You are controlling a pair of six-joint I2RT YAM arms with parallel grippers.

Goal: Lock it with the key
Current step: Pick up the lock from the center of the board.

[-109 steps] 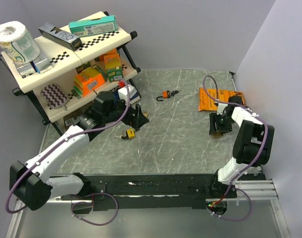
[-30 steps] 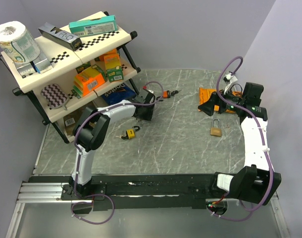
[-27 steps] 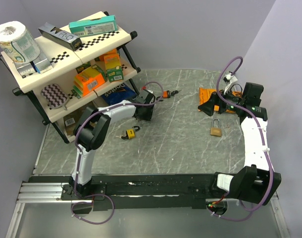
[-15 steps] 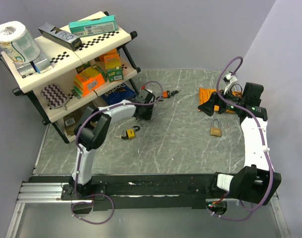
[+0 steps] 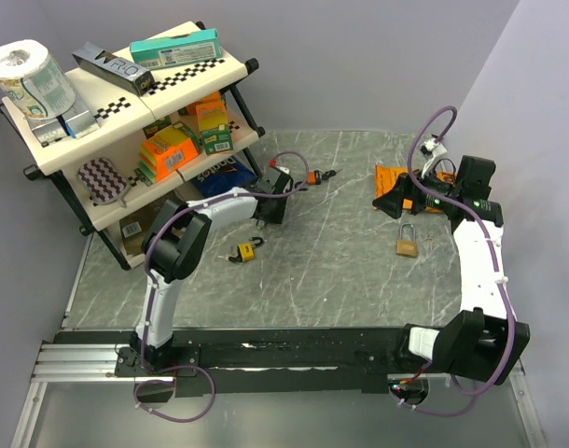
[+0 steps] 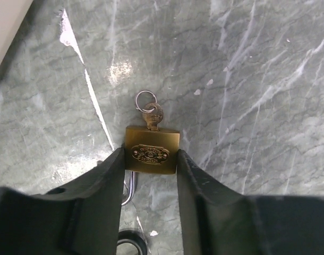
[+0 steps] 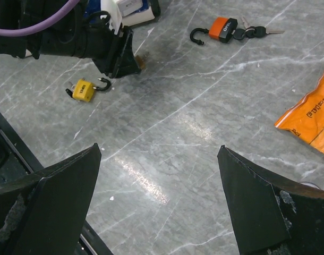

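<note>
The grey-green marbled worktop sat in a corner of pale lilac walls, with a cream shelf rack of boxes at its far left. Near the rack's foot, the left gripper pressed both fingers against the sides of a brass padlock lying flat, with a key in its base. The right gripper hung wide open, holding nothing.

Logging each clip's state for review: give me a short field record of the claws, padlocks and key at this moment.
left claw: closed against both sides of brass padlock, lying on table
key: in that padlock's keyhole
right claw: open, empty
yellow padlock: loose, shackle open
orange padlock: loose, shackle open, keys attached
second brass padlock: beside right arm
</note>
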